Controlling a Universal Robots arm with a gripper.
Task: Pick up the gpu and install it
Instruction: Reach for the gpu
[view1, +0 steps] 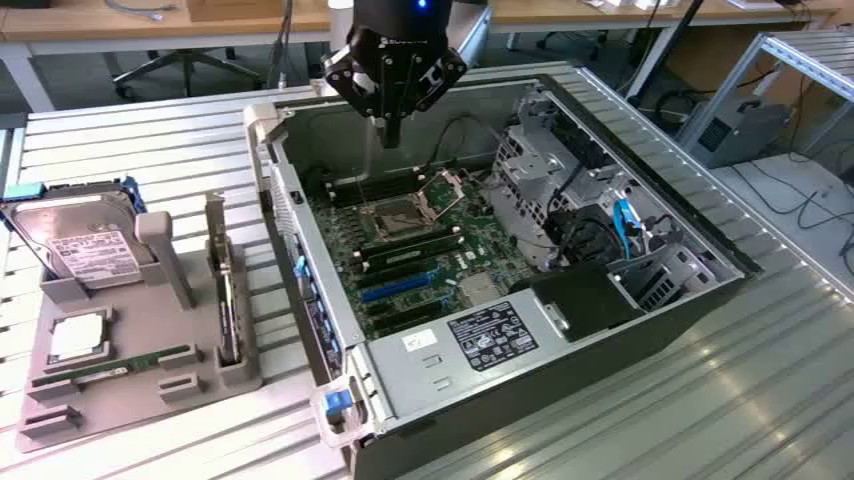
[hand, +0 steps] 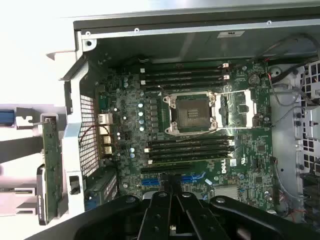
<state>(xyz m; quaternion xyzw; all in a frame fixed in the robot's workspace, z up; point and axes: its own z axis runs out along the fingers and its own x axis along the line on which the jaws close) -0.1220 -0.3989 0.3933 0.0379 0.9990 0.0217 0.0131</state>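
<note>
The slatted metal table (view1: 747, 400) carries an open computer case (view1: 627, 330) lying on its side. My hand (view1: 390, 135) hangs over the case's open top, near its far wall as the exterior view shows it. My fingers (hand: 165, 210) are pressed together. They hold nothing and touch nothing. Straight beneath me is the green main board (hand: 130, 125), with its square processor socket (hand: 192, 112) between rows of dark memory slots. Below my level and outside the case, past its side wall toward the exterior view's left, a grey stand (view1: 147, 360) rests on the table. A silver hard drive (view1: 80, 245) leans in the part of the stand farthest from me. The graphics card (view1: 228, 295) stands on its edge in the slot of the stand closest to the case, well apart from my hand. In the wrist view the card's green edge and silver end bracket show just beyond the case wall.
</note>
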